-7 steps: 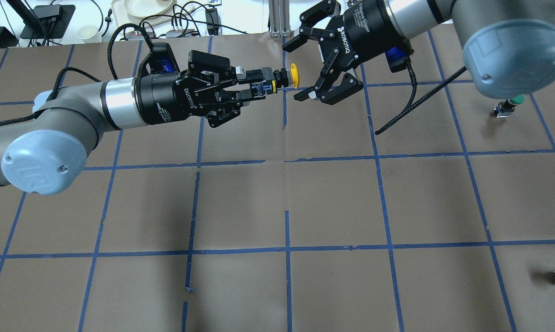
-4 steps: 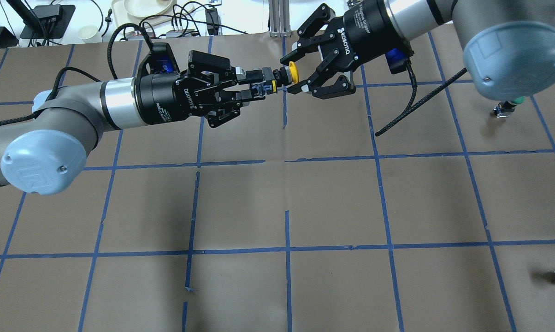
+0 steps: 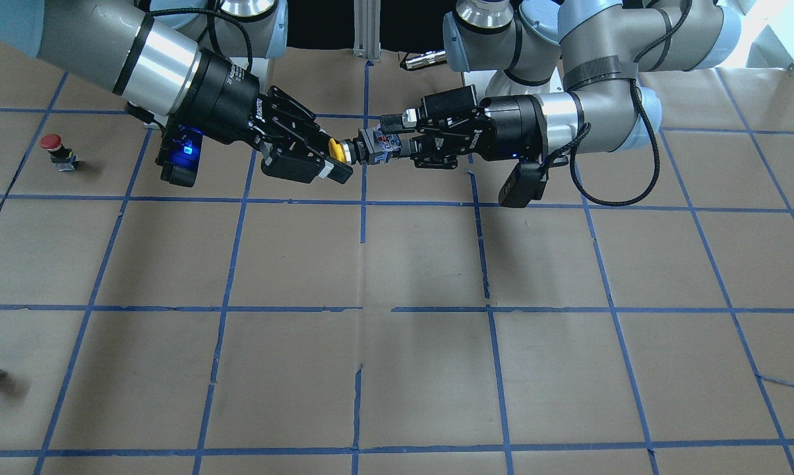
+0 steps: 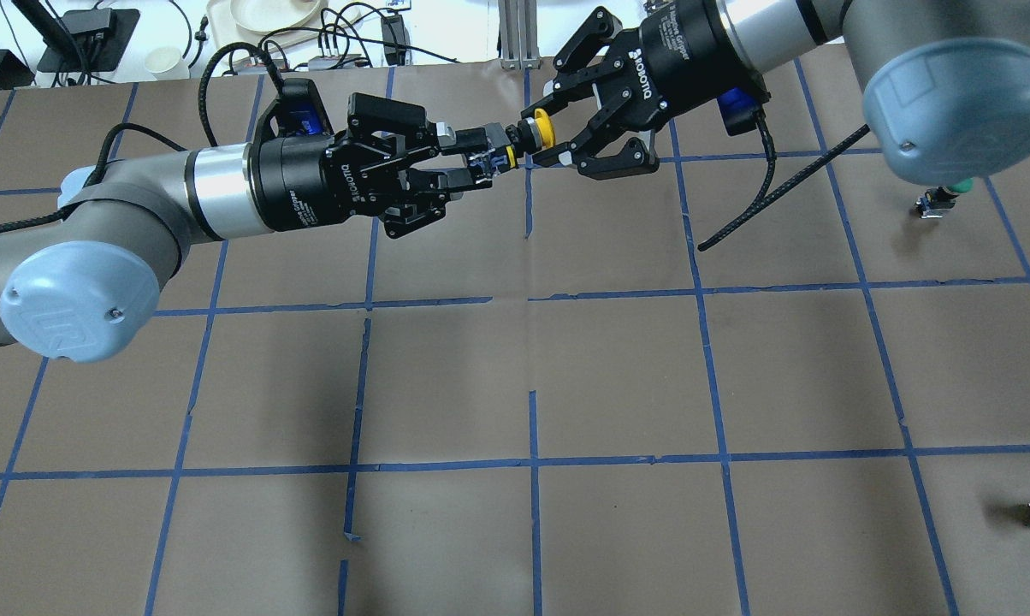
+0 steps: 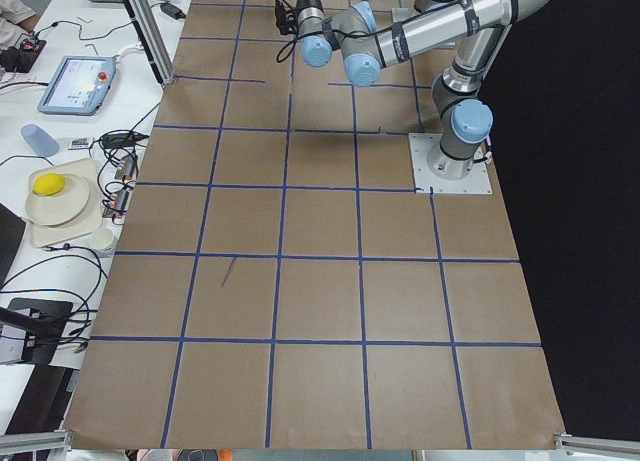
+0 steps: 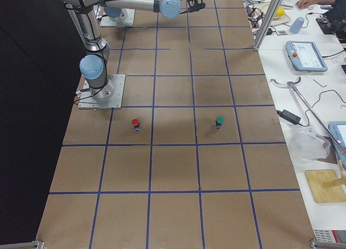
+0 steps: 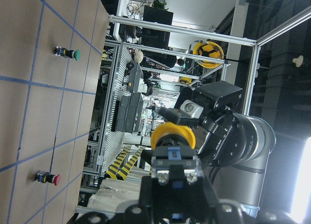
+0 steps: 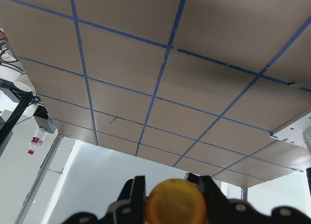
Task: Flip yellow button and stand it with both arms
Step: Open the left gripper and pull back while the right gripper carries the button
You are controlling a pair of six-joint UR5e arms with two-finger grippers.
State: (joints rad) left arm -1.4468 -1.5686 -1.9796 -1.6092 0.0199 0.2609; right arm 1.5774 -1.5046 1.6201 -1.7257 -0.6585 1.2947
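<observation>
We are looking at a mid-air handover. The left pincer is gripping the yellow button by its switch body. It is holding the button roughly level and well above the counter, with the cap pointing at the right arm. The right pincer is pinching the cap from two sides. In the right wrist view both fingers are sitting flush against the yellow rim (so we are reading it as clamped on, though how firmly we cannot tell).

As we are judging it, the step in hand is passing the button across so it can be turned over. We are wanting the right grip seated squarely across the widest part of the cap before the left fingers let go, since a round, smooth cap is likely to squirt out of a shallow pinch. The left pincer should open just enough and back straight off along the button's axis, without dragging the body sideways. Only then should the right wrist rotate and lower the button to the counter, away from the red button.
</observation>
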